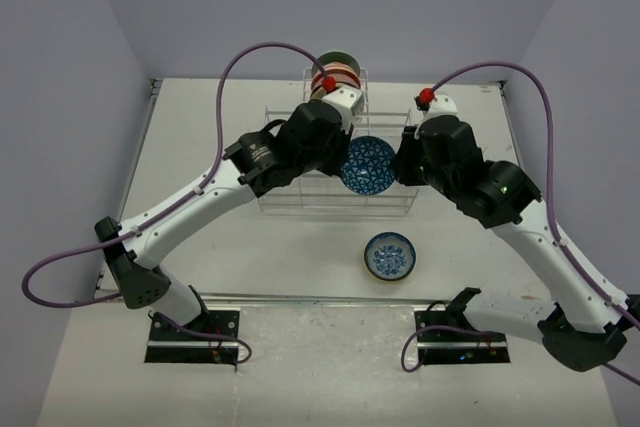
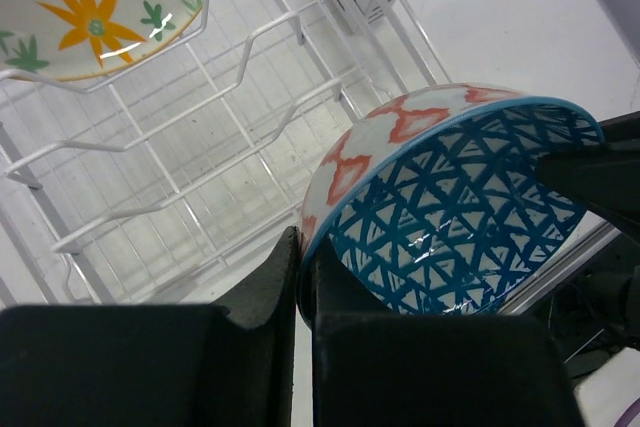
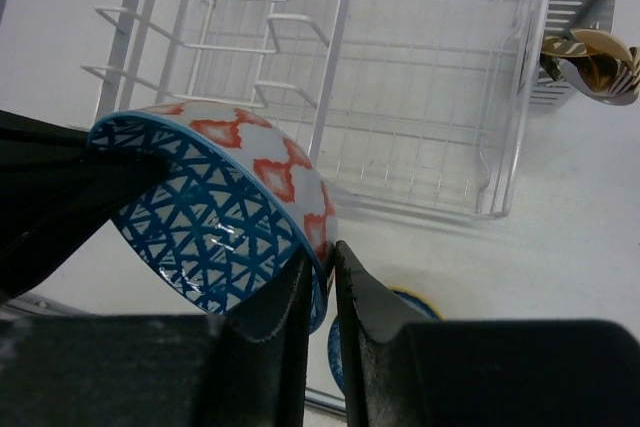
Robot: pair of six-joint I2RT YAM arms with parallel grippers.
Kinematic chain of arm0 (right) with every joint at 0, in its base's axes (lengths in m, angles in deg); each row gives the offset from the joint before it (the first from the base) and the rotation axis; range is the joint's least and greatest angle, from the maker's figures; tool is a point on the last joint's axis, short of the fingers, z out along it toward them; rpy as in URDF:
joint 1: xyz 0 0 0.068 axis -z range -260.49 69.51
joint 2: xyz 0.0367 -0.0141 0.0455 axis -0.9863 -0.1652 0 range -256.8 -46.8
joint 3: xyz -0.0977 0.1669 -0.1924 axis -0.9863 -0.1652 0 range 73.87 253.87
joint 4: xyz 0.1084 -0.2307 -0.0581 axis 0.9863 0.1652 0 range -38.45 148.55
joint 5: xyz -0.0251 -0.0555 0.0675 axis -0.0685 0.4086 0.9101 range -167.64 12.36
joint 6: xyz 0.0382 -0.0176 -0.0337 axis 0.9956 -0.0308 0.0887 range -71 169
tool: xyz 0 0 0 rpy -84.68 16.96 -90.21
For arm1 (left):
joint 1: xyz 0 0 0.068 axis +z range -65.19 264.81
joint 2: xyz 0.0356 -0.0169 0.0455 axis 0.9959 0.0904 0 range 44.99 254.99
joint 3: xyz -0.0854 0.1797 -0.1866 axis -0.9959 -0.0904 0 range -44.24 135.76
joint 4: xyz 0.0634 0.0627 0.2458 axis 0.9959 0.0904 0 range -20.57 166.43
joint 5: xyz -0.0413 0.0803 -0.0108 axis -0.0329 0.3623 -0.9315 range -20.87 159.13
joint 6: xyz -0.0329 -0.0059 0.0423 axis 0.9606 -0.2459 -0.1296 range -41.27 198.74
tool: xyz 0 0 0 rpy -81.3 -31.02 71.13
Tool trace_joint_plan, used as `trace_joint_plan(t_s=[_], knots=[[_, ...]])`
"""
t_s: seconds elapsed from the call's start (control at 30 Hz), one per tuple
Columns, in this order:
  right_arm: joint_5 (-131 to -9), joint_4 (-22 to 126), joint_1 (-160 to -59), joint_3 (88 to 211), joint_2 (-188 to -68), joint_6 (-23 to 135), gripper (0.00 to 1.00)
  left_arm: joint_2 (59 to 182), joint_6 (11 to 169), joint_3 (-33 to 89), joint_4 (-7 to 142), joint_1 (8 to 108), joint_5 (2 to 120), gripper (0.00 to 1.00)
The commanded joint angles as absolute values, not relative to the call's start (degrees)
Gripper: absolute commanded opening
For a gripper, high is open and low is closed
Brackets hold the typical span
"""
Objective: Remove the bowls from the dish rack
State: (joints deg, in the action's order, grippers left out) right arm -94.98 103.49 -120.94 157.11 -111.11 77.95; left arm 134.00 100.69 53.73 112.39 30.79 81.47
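Room: pale lilac walls [image 1: 300, 7] close in three sides.
Table: one flat white table [image 1: 250, 247], both arm bases bolted at its near edge.
Dish rack: one rectangular white wire dish rack [image 1: 300, 197] at the middle back of the table. A slotted white side caddy [image 3: 585, 2] holds utensils.
Arms: two, black and white with purple cables, both reaching over the rack's near side.
Bowls in the rack: a cluster [image 1: 335, 69] at the far end with green and orange-red edges; the count is unclear. The wrist views show a white bowl with orange flowers [image 2: 90, 7].
Held bowl: one round bowl [image 1: 367, 165], blue triangle lattice inside and orange-red diamonds outside, tilted on edge between the grippers.
Bowl on the table: one small blue-patterned bowl [image 1: 389, 255], in front of the rack.
Left gripper [image 2: 303, 272]: pinched tight on the held bowl's rim.
Right gripper [image 3: 322, 272]: still closing on the opposite rim.
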Motion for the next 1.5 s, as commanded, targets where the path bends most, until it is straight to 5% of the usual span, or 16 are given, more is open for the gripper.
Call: trace_joint_plan(t_s=[0.0, 0.17, 0.23, 0.53, 0.57, 0.7, 0.83, 0.87, 1.17, 1.47], knots=[[-99.7, 101.0, -121.1, 157.9, -112.0, 76.5, 0.14, 133.2, 102.7, 57.5, 109.2, 30.3, 78.9, 0.00], [-100.4, 101.2, -121.1, 157.7, -113.2, 76.4, 0.14, 133.2, 102.9, 58.5, 108.5, 30.3, 77.0, 0.00], [-100.1, 101.4, -121.2, 157.6, -113.3, 76.6, 0.00, 133.2, 102.8, 58.9, 108.2, 30.3, 76.4, 0.00], [-100.1, 100.9, -121.4, 156.0, -109.8, 78.1, 0.00, 129.8, 104.0, 56.6, 101.7, 30.3, 74.0, 0.00], [-100.0, 100.7, -121.4, 155.1, -108.3, 78.4, 0.00, 129.4, 104.1, 55.5, 100.9, 30.3, 74.0, 0.13], [-99.7, 103.2, -121.4, 154.1, -106.0, 79.8, 0.00, 128.6, 104.4, 54.8, 99.1, 30.3, 73.8, 0.37], [-99.2, 106.0, -121.4, 152.1, -104.3, 81.7, 0.00, 128.7, 104.5, 55.4, 99.8, 30.3, 74.5, 0.74], [-98.6, 106.6, -121.4, 151.6, -103.9, 82.0, 0.00, 128.1, 104.6, 55.6, 99.9, 30.3, 75.1, 1.00], [-88.7, 110.9, -120.6, 136.6, -96.4, 87.8, 0.00, 119.1, 102.1, 52.9, 102.0, 30.4, 92.5, 1.00], [-83.7, 106.3, -114.9, 122.8, -97.7, 92.0, 0.00, 113.6, 101.7, 47.1, 101.5, 30.4, 95.2, 1.00]])
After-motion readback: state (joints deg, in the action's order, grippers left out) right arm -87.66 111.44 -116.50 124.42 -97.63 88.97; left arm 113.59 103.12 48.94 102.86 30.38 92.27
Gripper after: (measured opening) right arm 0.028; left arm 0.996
